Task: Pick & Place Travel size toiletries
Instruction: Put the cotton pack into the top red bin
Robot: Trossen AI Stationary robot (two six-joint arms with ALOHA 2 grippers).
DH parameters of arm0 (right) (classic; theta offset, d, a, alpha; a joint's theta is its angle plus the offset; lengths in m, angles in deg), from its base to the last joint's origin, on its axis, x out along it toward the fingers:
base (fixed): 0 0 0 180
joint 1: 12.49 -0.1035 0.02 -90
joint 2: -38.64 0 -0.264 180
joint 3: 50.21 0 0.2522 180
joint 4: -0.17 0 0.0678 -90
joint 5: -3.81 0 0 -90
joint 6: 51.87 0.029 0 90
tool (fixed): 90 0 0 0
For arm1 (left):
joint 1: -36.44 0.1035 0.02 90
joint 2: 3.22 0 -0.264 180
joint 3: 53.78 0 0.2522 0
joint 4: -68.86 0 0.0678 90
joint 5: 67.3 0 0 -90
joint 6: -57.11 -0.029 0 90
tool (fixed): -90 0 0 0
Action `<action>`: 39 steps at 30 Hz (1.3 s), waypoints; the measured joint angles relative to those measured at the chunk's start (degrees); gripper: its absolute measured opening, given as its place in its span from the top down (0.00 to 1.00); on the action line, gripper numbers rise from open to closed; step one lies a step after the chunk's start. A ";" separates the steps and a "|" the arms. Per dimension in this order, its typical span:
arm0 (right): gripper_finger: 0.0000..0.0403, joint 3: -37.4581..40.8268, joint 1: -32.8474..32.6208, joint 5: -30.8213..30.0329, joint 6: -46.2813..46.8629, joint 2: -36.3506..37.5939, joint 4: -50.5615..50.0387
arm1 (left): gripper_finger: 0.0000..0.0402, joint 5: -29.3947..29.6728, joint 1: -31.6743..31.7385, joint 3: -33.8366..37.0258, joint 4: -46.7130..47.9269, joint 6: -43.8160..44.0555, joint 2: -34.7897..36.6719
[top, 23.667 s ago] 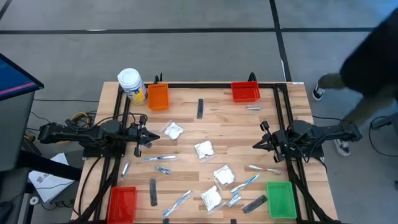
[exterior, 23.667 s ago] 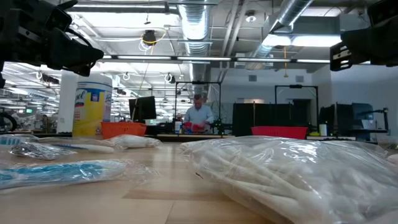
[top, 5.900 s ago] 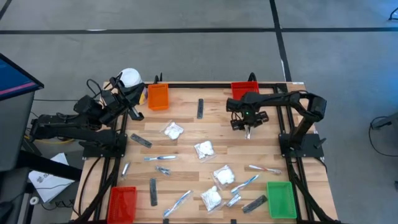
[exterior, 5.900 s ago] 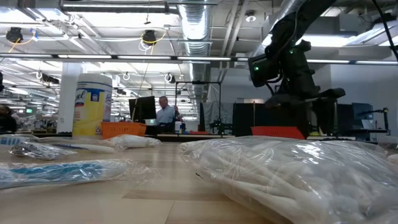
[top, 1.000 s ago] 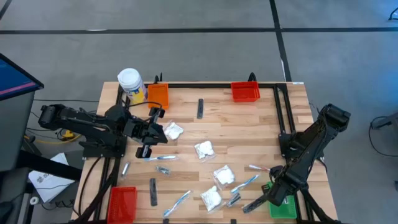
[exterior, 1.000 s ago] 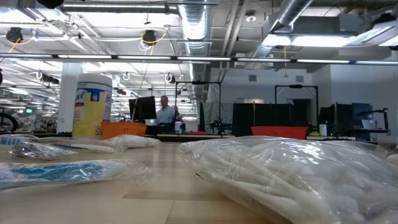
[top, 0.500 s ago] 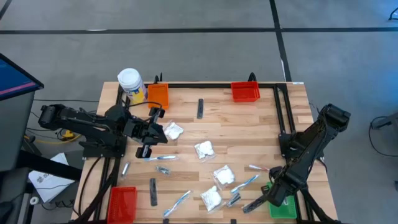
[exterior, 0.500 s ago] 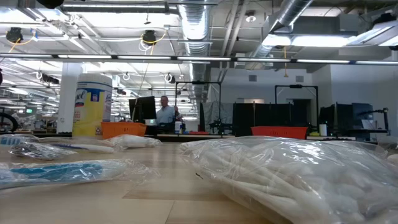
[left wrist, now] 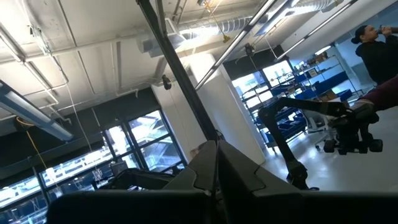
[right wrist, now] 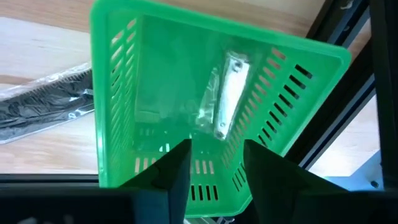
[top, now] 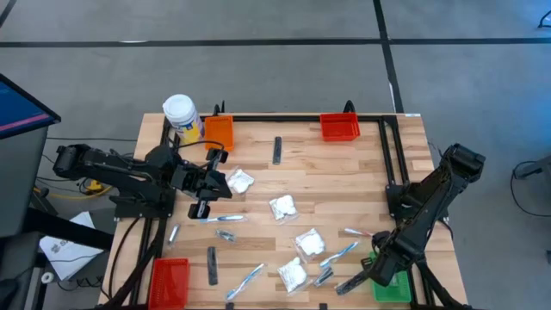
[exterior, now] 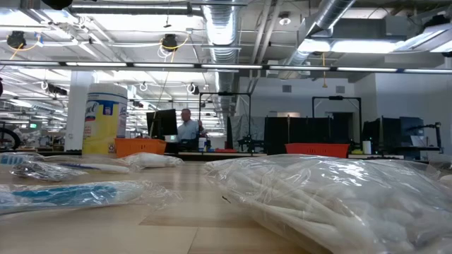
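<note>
With fingers parted, right pincer empty.

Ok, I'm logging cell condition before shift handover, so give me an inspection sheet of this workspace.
Surface: wooden table with a black frame.
Job's things: white packets, toothbrushes, dark bars and sachets scattered across the table; one silvery sachet lies in the green bin.
Clutter: yellow jar by the orange bin; red bin at the far edge, another red bin at the near left corner.
Grippers: left gripper shut, raised high above the table; right gripper open above the green bin, holding nothing.
Cables: bundle beside the left arm's base.
Surroundings: grey floor; a person far behind the table.
</note>
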 joint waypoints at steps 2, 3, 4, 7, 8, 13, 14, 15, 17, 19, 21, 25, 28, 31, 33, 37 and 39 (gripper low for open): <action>0.61 -0.01 0.00 0.00 -0.01 0.00 0.01 | 0.98 0.00 0.00 0.00 0.00 0.00 0.00; 0.60 -0.01 0.00 0.00 -0.02 0.00 0.03 | 0.98 0.00 0.00 0.00 0.00 0.00 0.00; 0.59 0.02 0.00 0.00 -0.14 0.00 0.01 | 0.98 0.00 0.00 0.00 0.00 0.00 0.00; 0.55 -0.01 0.00 0.01 -0.89 0.00 0.03 | 0.98 0.00 0.00 0.00 0.00 0.00 0.01; 0.54 0.00 0.00 0.02 -1.24 0.00 0.09 | 0.98 -0.01 0.00 -0.02 0.00 0.00 0.00; 0.50 -0.93 0.42 0.07 -3.44 0.11 0.16 | 0.98 -0.02 0.00 -0.01 -0.03 0.00 0.00; 0.49 -1.31 0.66 0.09 -4.13 0.11 0.20 | 0.98 -0.02 0.00 0.00 -0.06 0.00 0.00; 0.48 -1.73 0.97 0.09 -4.91 0.11 0.13 | 0.98 -0.02 0.00 0.00 -0.11 0.00 0.00; 0.48 -2.73 1.84 0.07 -6.94 0.11 0.16 | 0.98 -0.02 0.00 0.00 -0.26 0.00 0.00; 0.47 -3.44 2.85 0.06 -8.42 0.13 -0.01 | 0.98 -0.02 0.00 0.00 -0.26 0.00 0.00; 0.47 -4.14 3.98 -0.16 -9.89 0.13 -0.57 | 0.98 -0.02 0.00 0.00 -0.28 0.00 0.00; 0.47 -5.59 6.36 -2.47 -13.89 0.13 -1.59 | 0.98 -0.02 0.00 0.00 -0.28 0.00 0.00; 0.47 -6.54 8.50 -4.49 -17.94 0.13 -1.58 | 0.98 -0.02 0.00 0.00 -0.26 0.00 0.00; 0.47 -7.45 10.96 -5.92 -21.90 0.13 -1.58 | 0.98 -0.02 0.00 0.00 -0.24 0.02 0.00; 0.47 -8.20 12.68 -7.30 -24.72 0.13 -1.54 | 0.98 0.08 0.00 0.00 -0.24 0.02 0.01; 0.47 -10.09 16.08 -10.61 -31.48 0.13 -1.45 | 0.98 1.58 0.00 0.00 -0.21 0.02 0.00; 0.47 -11.19 17.81 -12.37 -34.90 0.13 -1.22 | 0.98 2.31 0.00 0.00 -0.17 0.04 0.00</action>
